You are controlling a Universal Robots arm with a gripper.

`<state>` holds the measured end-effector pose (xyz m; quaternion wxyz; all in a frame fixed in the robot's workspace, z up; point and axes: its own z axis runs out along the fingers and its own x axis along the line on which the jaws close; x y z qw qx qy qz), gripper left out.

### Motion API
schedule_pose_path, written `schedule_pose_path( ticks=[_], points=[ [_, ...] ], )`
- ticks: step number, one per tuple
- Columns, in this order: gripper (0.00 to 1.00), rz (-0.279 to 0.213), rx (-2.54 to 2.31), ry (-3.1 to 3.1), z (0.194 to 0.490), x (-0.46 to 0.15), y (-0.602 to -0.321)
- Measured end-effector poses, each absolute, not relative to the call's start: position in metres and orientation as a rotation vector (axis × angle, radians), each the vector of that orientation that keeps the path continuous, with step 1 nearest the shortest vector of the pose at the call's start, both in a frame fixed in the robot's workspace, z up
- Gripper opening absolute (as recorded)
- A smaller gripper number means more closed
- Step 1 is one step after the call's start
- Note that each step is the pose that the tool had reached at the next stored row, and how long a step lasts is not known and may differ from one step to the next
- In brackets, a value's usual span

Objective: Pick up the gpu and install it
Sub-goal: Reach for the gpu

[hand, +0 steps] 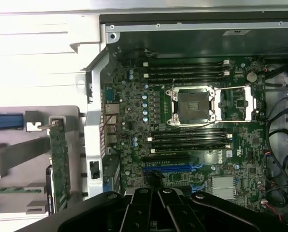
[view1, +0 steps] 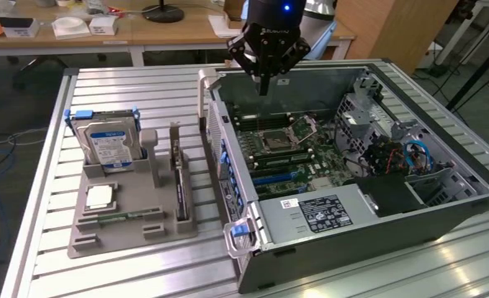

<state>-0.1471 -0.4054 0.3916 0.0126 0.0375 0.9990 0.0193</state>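
The gpu (view1: 178,180) stands on edge in a slot of the grey holder (view1: 137,239), its silver bracket end toward the back of the table; in the wrist view the gpu (hand: 59,164) shows as a thin green board seen edge-on. My gripper (view1: 265,87) hangs above the far end of the open computer case (view1: 377,239), well apart from the gpu, with its fingers shut together and nothing between them. From the wrist, the gripper (hand: 158,193) looks down on the motherboard (hand: 134,121) and its blue expansion slot (hand: 168,169).
A silver hard drive (view1: 108,146) with a blue-white label stands upright in the holder. A square chip (view1: 101,197) and a memory stick (view1: 125,216) lie beside it. The case's side wall (view1: 219,149) rises between holder and motherboard. Desks with clutter stand behind.
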Motion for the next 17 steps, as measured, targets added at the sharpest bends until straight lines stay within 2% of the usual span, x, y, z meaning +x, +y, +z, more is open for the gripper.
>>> schedule_pose_path(
  ticks=[17],
  points=[
    [0.11, 0.060, 0.119, 3.114, 0.389, -0.180, -0.405]
  ],
)
